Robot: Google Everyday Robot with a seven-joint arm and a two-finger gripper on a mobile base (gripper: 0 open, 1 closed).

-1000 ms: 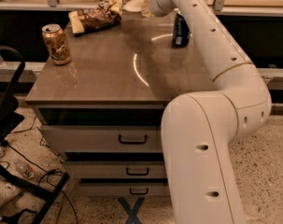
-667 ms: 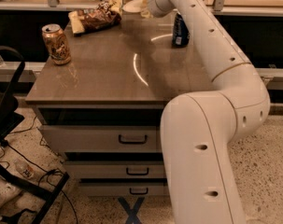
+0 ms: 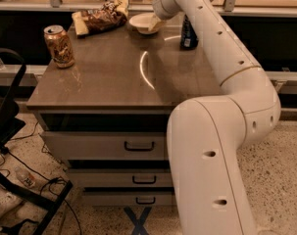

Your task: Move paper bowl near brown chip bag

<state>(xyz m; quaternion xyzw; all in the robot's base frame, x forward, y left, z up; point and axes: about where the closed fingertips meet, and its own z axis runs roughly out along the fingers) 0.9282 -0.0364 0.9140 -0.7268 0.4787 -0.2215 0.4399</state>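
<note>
The paper bowl is an off-white round bowl on the far part of the brown table, just right of the brown chip bag. The bag is wrinkly dark brown with yellow ends and lies at the table's back left. My gripper reaches down from the white arm to the bowl's right rim and touches it. The gripper's tip is partly hidden by the wrist and the bowl.
A tan-and-brown soda can stands upright near the table's left edge. A dark blue can stands at the back right, behind my arm. Drawers are below the tabletop. A black chair frame and cables lie at the left.
The bowl has shifted toward the front and now shows more fully beside the chip bag. The gripper stayed at about the same height. The cans and bag have not moved.
</note>
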